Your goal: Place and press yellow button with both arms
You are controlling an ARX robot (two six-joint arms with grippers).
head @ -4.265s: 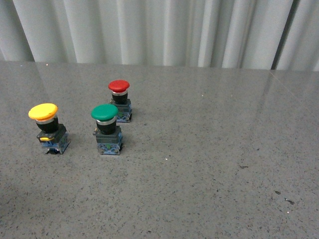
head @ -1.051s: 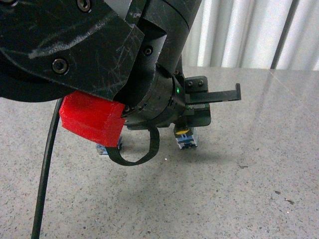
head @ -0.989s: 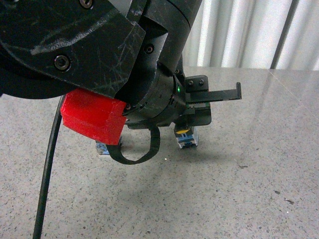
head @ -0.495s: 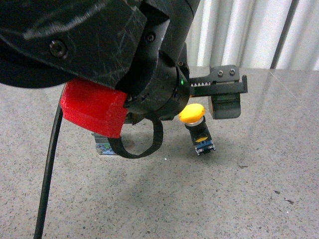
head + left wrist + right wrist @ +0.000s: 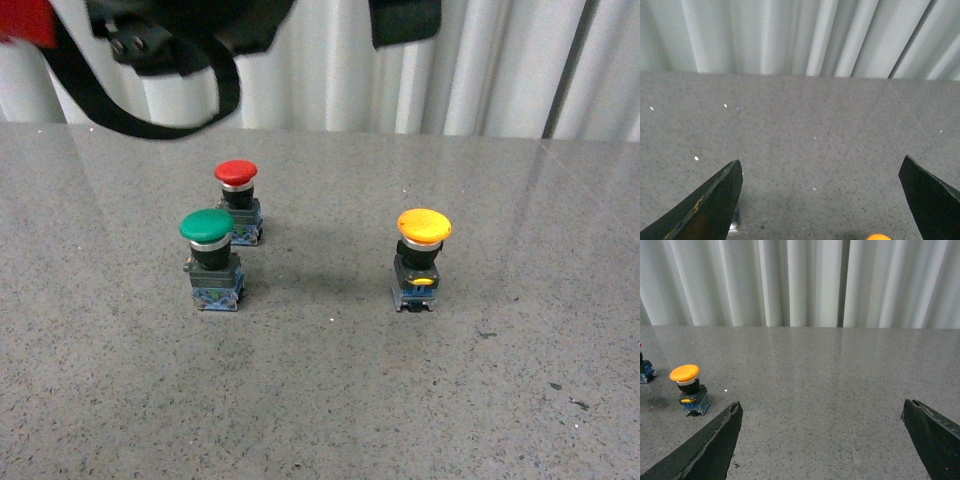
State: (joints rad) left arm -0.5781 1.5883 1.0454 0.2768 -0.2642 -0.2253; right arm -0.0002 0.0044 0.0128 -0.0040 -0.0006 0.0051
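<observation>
The yellow button stands upright and free on the grey table, to the right of the green and red buttons. In the left wrist view only the edge of its yellow cap shows. My left gripper is open and empty, raised above the table, with the cap below and between its fingers. Black parts of the left arm and its red block show along the top of the front view. My right gripper is open and empty; the yellow button stands well off to one side of it.
A green-capped button and a red-capped button stand close together left of the yellow one. The grey speckled table ends at a white pleated curtain.
The yellow button went from the far left to right of the green button. The left gripper has let it go and the arm has moved sideways and now shows at the top of the front view.
</observation>
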